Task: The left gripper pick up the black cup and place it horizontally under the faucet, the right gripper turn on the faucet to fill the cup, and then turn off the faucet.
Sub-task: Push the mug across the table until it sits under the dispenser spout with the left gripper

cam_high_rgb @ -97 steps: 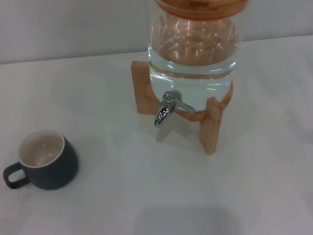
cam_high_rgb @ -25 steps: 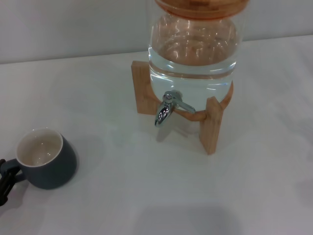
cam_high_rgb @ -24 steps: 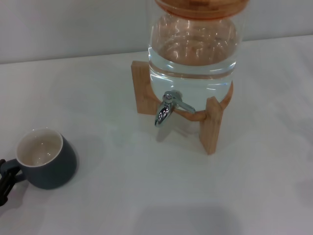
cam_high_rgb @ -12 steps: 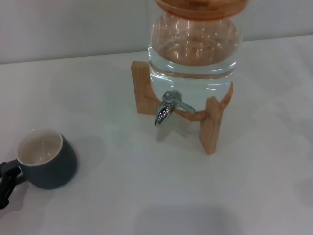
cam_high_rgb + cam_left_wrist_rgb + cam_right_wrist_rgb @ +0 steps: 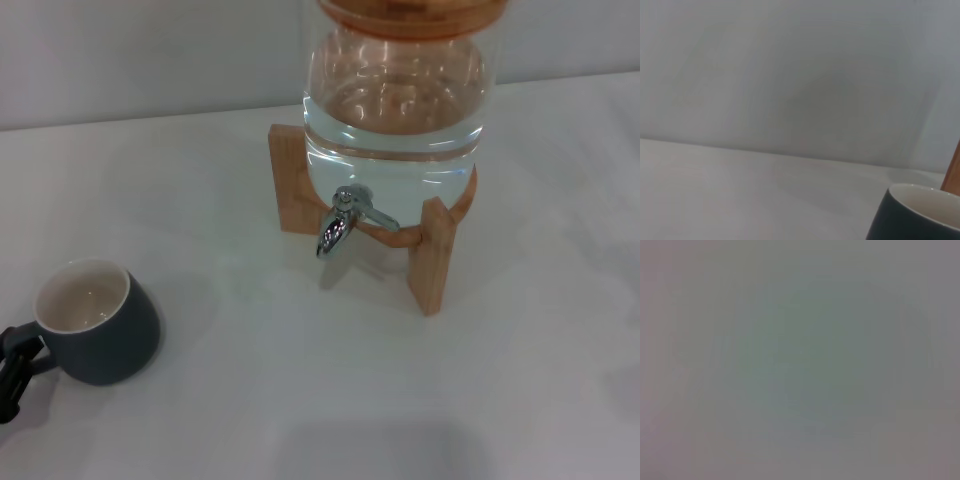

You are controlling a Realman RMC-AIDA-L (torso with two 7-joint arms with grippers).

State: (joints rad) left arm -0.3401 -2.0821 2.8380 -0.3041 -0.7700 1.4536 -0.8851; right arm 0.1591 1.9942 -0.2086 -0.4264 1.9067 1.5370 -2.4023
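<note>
The black cup (image 5: pixel 100 325) stands upright on the white table at the left, its cream inside showing and its handle turned to the left edge of the head view. Only the black tip of my left gripper (image 5: pixel 12 368) shows, right at the cup's handle; most of it is out of view. The cup's rim also shows in the left wrist view (image 5: pixel 920 212). The chrome faucet (image 5: pixel 342 222) sticks out from the front of the glass jar, its spout turned down and nothing under it. My right gripper is out of view; the right wrist view shows only blank grey.
The glass jar (image 5: pixel 395 110), part full of water, sits on a wooden stand (image 5: pixel 432 255) at the middle back. The white table (image 5: pixel 300 400) spreads between cup and faucet. A grey wall runs behind.
My left gripper has come in from the left edge to the cup's handle. The cup has shifted very slightly. The faucet and jar have not moved.
</note>
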